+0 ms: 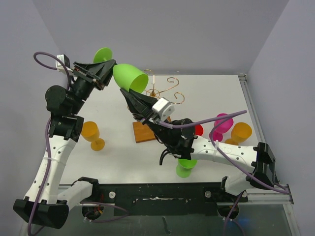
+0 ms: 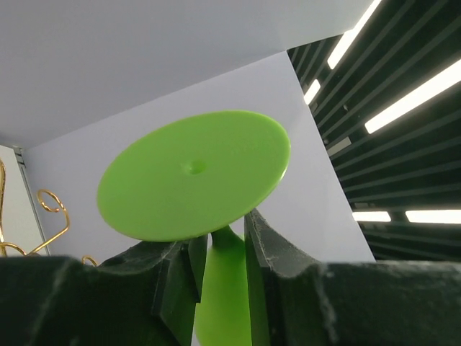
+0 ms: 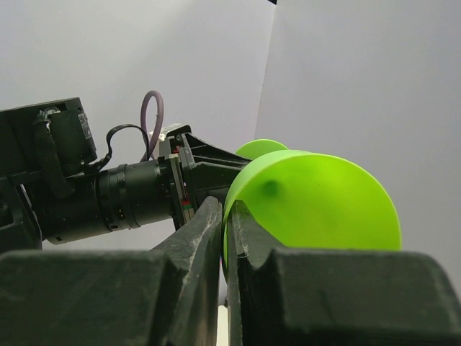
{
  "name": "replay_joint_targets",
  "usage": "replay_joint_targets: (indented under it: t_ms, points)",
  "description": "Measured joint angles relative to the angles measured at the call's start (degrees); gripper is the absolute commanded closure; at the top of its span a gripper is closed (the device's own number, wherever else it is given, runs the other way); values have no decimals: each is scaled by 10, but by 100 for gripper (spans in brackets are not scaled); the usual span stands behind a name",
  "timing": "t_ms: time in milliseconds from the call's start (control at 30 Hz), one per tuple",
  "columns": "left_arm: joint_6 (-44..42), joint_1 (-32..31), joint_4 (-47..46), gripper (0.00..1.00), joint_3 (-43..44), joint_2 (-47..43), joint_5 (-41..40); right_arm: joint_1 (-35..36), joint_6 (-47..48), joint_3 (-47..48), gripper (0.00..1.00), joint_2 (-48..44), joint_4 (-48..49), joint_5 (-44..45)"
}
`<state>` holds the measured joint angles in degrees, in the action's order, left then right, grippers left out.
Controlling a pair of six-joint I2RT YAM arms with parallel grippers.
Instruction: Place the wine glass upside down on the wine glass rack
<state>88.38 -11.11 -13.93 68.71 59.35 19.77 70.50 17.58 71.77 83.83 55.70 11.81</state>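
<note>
Green wine glass lies sideways, upper centre: left pincer pinches its stem, right pincer its rim; wine glass rack stands just right.

No readable text, labels or numbers anywhere.

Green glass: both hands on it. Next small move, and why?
Probably open the right hand: the left clamps the stem of the green wine glass while the right hand pinches the bowl rim, and the wine glass rack needs the rim free.
</note>
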Motion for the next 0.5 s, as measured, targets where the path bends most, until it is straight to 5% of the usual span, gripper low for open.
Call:
replay_joint_targets:
  t_ms: [167, 500]
  points:
    - [23, 0, -10, 100, -4, 3, -5, 0, -2, 0, 100, 2, -1, 5]
    - [9, 1, -25, 100, -10, 0, -8, 0, -27, -15, 64, 0, -1, 26]
